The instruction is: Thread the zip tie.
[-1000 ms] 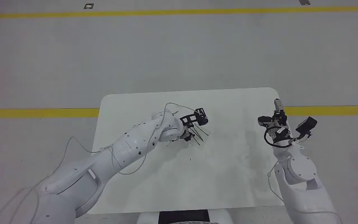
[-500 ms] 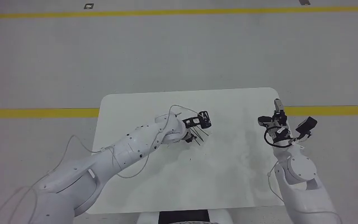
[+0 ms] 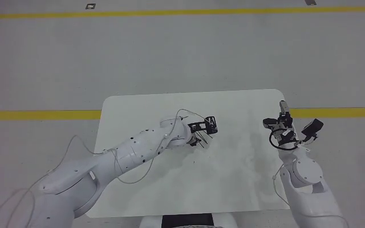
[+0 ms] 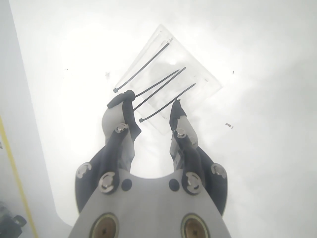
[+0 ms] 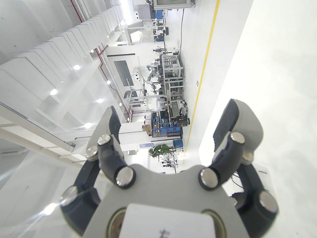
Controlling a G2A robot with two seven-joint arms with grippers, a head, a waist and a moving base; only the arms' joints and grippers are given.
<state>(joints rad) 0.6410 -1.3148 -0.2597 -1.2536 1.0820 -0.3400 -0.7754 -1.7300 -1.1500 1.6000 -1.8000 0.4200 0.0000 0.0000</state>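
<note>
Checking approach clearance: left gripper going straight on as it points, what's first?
Probably the nearest black zip tie on the clear plate, just ahead of the open left gripper; depth unclear.

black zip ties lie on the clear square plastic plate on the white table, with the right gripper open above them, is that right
Not quite. It is the left gripper that is open above them, as the left wrist view shows. The right gripper is open too, but faces out into the room. The rest holds: the black zip ties lie on the clear square plastic plate on the white table.
</note>
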